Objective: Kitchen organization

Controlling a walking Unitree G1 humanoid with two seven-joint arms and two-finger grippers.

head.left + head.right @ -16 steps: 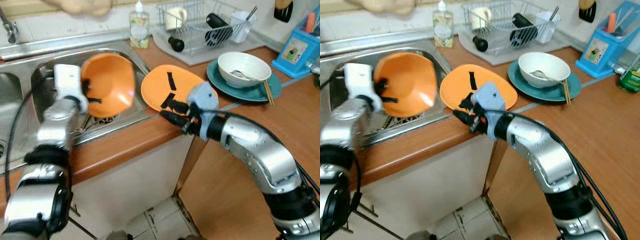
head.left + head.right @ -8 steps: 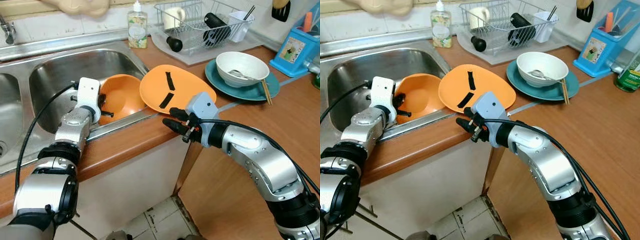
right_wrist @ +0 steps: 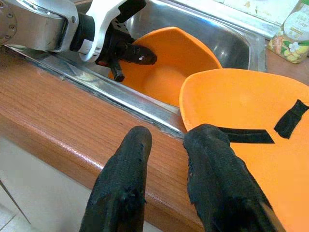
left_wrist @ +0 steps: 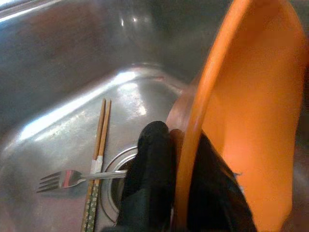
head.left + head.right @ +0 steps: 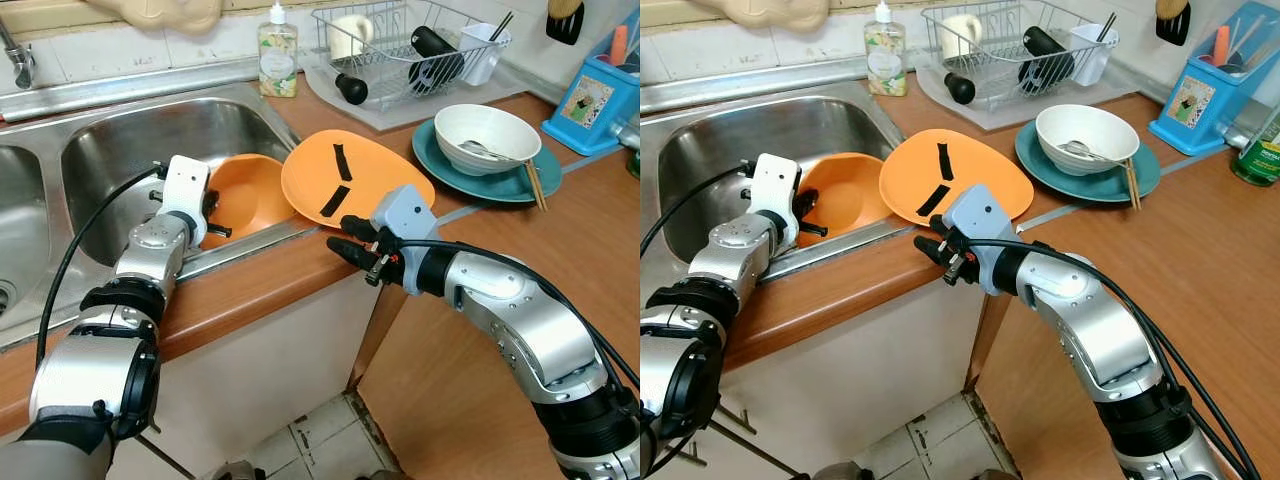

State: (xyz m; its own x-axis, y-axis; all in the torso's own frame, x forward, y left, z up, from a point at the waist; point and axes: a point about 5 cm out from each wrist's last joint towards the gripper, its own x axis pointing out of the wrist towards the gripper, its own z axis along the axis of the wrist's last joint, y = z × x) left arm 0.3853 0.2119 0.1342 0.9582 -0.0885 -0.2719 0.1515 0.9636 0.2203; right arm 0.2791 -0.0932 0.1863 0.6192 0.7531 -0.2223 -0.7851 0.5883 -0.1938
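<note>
steel sink [image 5: 120, 150]: left pincer [image 5: 205, 210] grips glossy orange bowl [image 5: 245, 192], tilted.

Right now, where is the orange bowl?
The orange bowl sits tilted in the sink, its rim pinched by the left gripper, beside the orange plate.

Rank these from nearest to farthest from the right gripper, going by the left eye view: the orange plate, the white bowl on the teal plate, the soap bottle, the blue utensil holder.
From the right gripper:
1. Orange plate, right at the fingertips, overhanging the sink edge.
2. White bowl, on the teal plate, further right along the counter.
3. Soap bottle, back behind the sink.
4. Blue utensil holder, at the far right.
</note>
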